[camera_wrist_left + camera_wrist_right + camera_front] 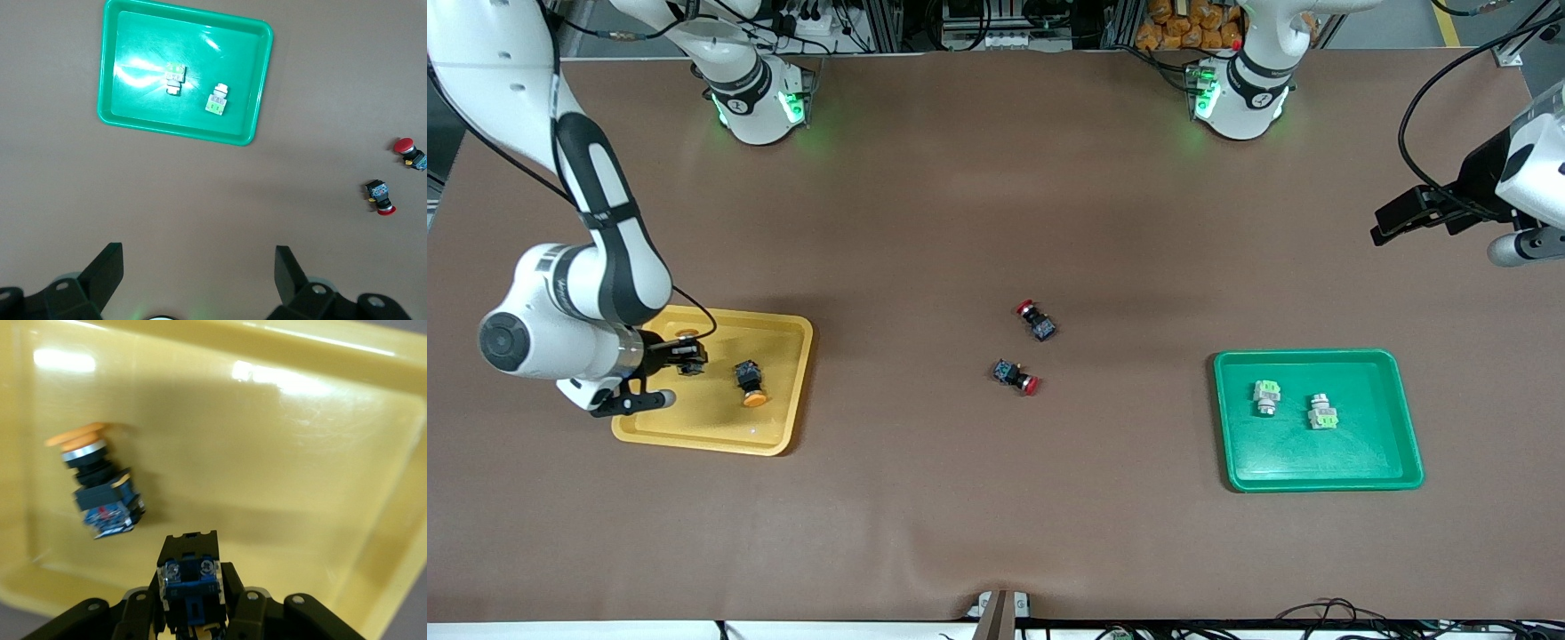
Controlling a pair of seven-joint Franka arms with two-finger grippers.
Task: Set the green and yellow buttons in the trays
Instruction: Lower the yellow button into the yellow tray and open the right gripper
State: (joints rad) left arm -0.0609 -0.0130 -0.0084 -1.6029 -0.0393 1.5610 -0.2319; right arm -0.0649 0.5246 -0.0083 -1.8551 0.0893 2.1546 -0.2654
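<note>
The right pincer [685, 360] pinches a yellow button [190, 577] by its black body, over the nine-o'clock half of the yellow tray [703, 440] (itself at eight o'clock on the tabletop [996, 204]). The other yellow button [750, 382] lies in the tray. Let go from too high, the round cap could roll the piece into its neighbour or bounce it over the rim. Both green buttons [1267, 396] [1322, 412] lie in the green tray [1316, 484] at four o'clock. The left pincer [199, 257] waits, spread wide.
</note>
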